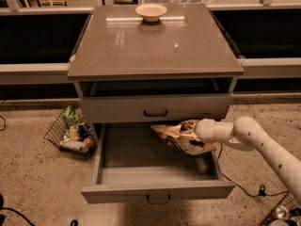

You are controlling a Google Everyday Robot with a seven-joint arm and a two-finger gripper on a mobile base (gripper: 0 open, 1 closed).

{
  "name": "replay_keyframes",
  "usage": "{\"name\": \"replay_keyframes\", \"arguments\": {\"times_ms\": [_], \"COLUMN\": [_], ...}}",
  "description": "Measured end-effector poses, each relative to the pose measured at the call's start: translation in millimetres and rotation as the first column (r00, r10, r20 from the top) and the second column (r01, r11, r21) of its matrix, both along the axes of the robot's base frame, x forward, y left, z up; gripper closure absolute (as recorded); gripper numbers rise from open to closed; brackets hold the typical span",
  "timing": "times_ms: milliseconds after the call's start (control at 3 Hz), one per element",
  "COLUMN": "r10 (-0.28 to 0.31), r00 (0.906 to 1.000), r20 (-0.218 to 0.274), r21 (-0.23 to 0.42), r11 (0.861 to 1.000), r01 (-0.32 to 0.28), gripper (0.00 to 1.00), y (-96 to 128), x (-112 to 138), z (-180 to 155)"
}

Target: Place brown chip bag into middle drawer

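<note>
One hand (187,132) with bag (165,132) over drawer (141,157)

Item: grey-brown cabinet (155,109), its glossy surface (188,51) catching spots of overhead light, on a speckled tan floor (37,187). Behind: pale horizontal ledges (33,68) over dark panels (37,39). Floor left of the cabinet: wire basket (52,134) of oddments; floor right: black cable (244,190); pincer (187,134) at the cabinet's lower right front.

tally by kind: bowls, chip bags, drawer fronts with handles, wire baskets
pale round bowl: 1
glossy brown chip bag, held by the hand over the open grey-brown wooden drawer: 1
drawer fronts with handles: 2
wire floor baskets: 2
total: 6
</note>
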State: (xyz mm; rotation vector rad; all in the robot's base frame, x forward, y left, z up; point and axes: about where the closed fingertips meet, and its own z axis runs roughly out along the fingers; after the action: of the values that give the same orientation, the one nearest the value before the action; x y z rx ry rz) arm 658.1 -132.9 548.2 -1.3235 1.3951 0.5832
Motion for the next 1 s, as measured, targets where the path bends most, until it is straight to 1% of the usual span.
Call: {"name": "replay_keyframes", "arguments": {"times_ms": [333,667,1000], "r10": [-0.030,-0.037,-0.038], "r00": [0.9995,0.9989,0.9982], "r20": [-0.013,-0.030,-0.046], "r21": [0.019,0.036,0.048], "r11": [0.999,0.999,0.998], "r01": [0.031,0.038,0.040], "gripper": [1.00,1.00,1.00], "y": [12.6,24.7,32.4], "x": [0.5,-9.8,-21.7], "z": [-19.0,-30.6,-35.4]}}
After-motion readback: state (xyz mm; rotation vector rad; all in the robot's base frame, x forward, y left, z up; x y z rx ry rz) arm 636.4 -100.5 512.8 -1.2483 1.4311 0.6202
